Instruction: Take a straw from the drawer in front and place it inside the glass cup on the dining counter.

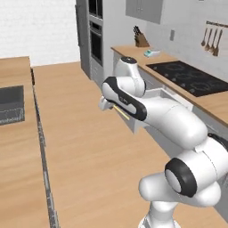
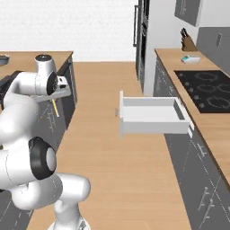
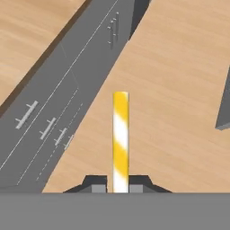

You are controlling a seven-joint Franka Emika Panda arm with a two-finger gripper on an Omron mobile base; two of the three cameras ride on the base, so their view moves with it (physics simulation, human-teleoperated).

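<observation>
- Left base view: gripper [image 1: 108, 105] is out over the wood floor, between the dining table [image 1: 18, 147] at left and the pulled-out drawer [image 1: 171, 95] at right. Straw [image 1: 121, 113] slants out from below it, clear of the drawer.
- Right base view: drawer [image 2: 152, 114] stands wide open, white inside. Gripper [image 2: 57, 95] is well apart from it, beside the grey base of the dining table [image 2: 40, 57]. Straw [image 2: 55, 107] hangs down from it.
- Hand view: jaws pinch the straw [image 3: 120, 139] at its near end, one fingertip [image 3: 96, 184] on each side. Straw shows yellow and white bands and points away over the floor.
</observation>
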